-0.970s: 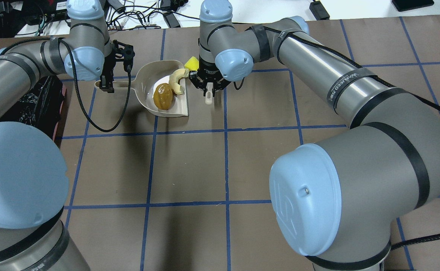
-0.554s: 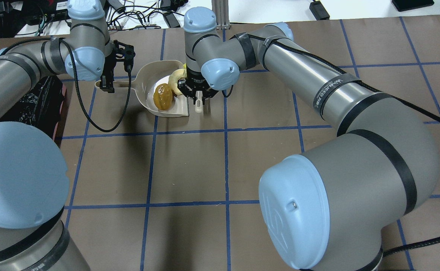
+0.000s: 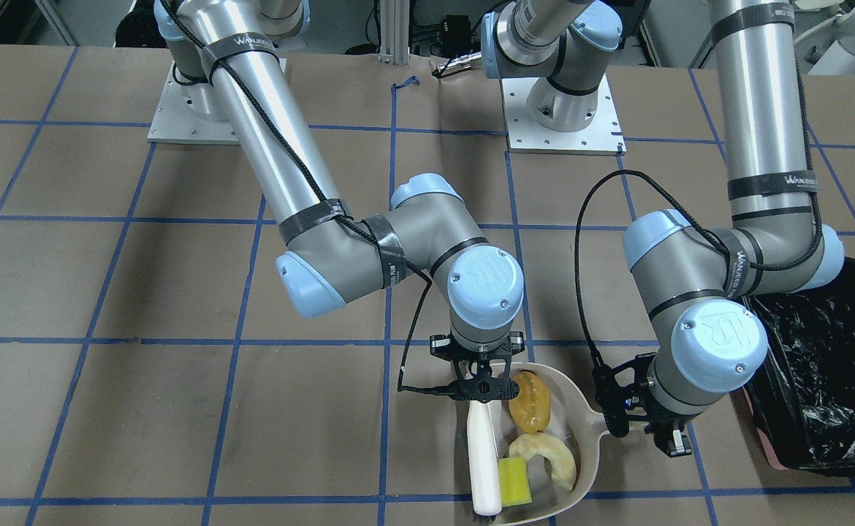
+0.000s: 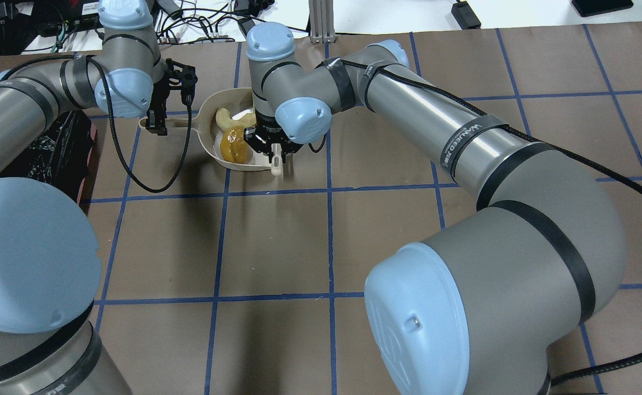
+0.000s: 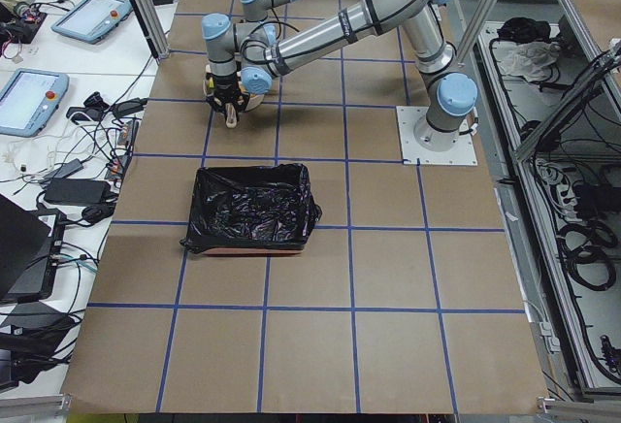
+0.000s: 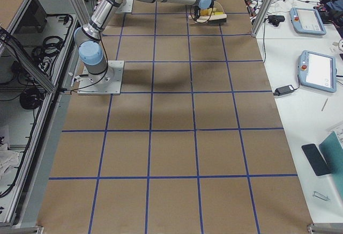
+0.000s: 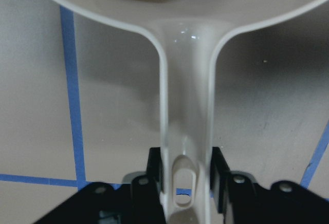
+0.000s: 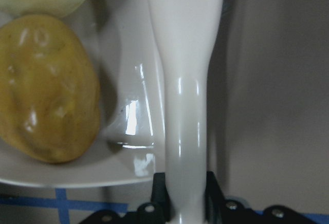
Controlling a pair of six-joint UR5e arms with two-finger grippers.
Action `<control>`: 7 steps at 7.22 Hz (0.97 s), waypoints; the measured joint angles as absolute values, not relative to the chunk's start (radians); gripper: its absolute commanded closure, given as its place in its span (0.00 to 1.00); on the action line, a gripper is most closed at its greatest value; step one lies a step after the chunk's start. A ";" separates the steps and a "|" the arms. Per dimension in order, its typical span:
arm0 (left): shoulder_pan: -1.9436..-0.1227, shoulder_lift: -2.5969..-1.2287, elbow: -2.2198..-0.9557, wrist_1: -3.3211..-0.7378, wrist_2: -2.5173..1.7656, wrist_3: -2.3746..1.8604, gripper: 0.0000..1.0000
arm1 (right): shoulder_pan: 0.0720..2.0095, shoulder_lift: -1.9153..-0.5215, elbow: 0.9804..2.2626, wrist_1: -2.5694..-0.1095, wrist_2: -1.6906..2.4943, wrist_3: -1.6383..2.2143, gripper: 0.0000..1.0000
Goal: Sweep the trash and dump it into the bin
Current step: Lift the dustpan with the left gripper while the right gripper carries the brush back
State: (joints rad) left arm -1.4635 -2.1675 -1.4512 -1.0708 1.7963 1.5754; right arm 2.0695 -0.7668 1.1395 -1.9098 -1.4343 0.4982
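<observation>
The off-white dustpan [image 3: 572, 400] lies on the table. In it are the golden-brown lump [image 3: 530, 403], the cream crescent [image 3: 550, 454] and the yellow wedge [image 3: 515, 481]. My left gripper [image 3: 669, 438] is shut on the dustpan's handle [image 7: 186, 126]. My right gripper [image 3: 480, 391] is shut on a white brush handle [image 3: 484, 460] that stands along the pan's open mouth. In the overhead view the lump [image 4: 232, 144] and crescent [image 4: 224, 117] show, and the wedge is hidden under my right wrist. The bin [image 3: 829, 380], lined with a black bag, stands beside my left arm.
Brown paper with a blue tape grid covers the table [image 4: 277, 247]. The bin [image 5: 254, 208] sits one grid square from the dustpan, toward the robot's left. Cables and tablets lie beyond the table's far edge [image 4: 200, 27].
My right gripper has moved the brush toward the dustpan, pushing the yellow wedge into the pan. My left gripper and the pan have not moved.
</observation>
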 measured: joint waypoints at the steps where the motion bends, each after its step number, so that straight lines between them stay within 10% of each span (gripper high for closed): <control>1: -1.463 -2.168 -1.451 -1.071 1.796 1.575 0.93 | 2.089 -0.770 1.140 -1.901 -1.429 0.529 1.00; 7: -1.462 -2.166 -1.451 -1.071 1.794 1.577 0.93 | 2.009 -0.847 1.143 -1.799 -1.420 0.521 1.00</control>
State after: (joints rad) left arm -1.4619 -2.1660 -1.4511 -1.0707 1.7945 1.5772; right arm 2.0088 -0.8468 1.1427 -1.7988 -1.4204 0.5206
